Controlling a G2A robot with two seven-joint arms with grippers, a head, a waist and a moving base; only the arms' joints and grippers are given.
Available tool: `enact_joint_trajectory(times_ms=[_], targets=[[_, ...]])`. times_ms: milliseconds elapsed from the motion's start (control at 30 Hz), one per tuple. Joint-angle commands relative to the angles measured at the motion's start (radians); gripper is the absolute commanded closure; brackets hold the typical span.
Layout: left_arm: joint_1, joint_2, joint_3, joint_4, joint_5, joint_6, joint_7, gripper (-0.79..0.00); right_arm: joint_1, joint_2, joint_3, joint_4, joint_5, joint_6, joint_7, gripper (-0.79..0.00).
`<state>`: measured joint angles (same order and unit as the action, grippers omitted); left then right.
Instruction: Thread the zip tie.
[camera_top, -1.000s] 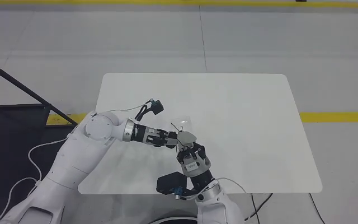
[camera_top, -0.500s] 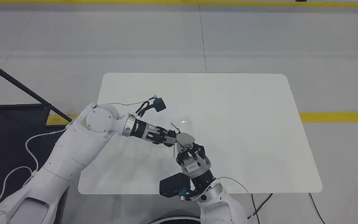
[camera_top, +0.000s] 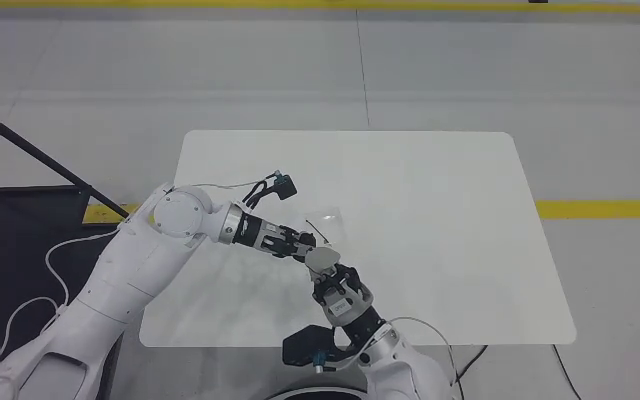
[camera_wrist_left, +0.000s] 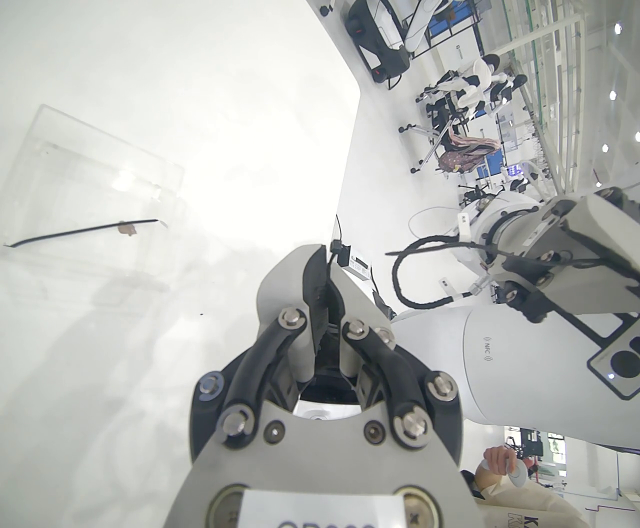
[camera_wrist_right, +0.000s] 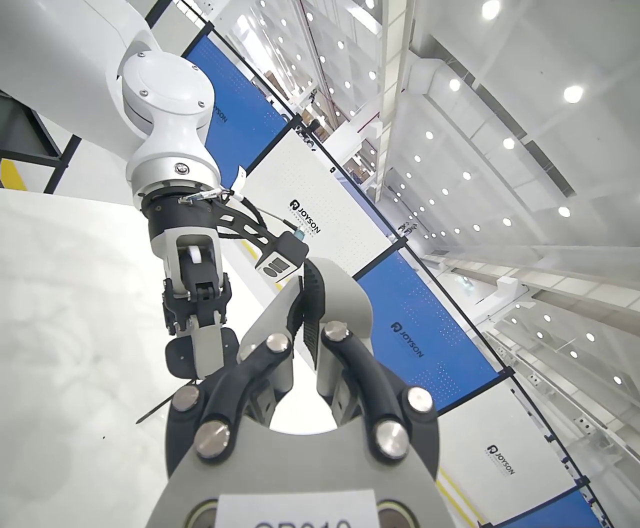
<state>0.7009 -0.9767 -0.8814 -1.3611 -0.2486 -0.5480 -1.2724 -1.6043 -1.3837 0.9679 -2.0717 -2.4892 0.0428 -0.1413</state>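
A thin black zip tie (camera_wrist_left: 85, 231) lies flat on a clear plate (camera_wrist_left: 75, 165) on the white table; from above the zip tie (camera_top: 315, 225) sits just beyond both grippers. My left gripper (camera_wrist_left: 325, 270) is shut, and I see a thin black strip between its pads. From above, the left gripper (camera_top: 303, 247) hovers beside the plate (camera_top: 332, 214). My right gripper (camera_wrist_right: 305, 287) is shut too, its tip (camera_top: 322, 262) well above the left one. In the right wrist view a black strip (camera_wrist_right: 155, 407) pokes out by the left gripper (camera_wrist_right: 197, 350); whether it is held I cannot tell.
The white table (camera_top: 450, 200) stretches wide to the right and far side. Its near edge runs close behind the right arm, and its rounded corner (camera_wrist_left: 357, 95) shows in the left wrist view. Cables hang below that edge.
The right gripper has drawn back a little toward the table's near edge and to the left. The left arm's elbow swung outward early on, then held. The tie on the plate has not moved.
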Motion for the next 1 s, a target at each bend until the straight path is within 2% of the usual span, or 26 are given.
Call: enact_joint_trajectory(times_ms=[0, 967], targets=[[0.0, 0.0, 0.0, 0.0, 0.0, 0.0, 0.0, 0.0, 0.002, 0.001, -0.003, 0.001, -0.011, -0.004, 0.007, 0.0], [0.0, 0.0, 0.0, 0.0, 0.0, 0.0, 0.0, 0.0, 0.05, -0.004, -0.045, 0.038, -0.049, 0.03, 0.095, 0.0]])
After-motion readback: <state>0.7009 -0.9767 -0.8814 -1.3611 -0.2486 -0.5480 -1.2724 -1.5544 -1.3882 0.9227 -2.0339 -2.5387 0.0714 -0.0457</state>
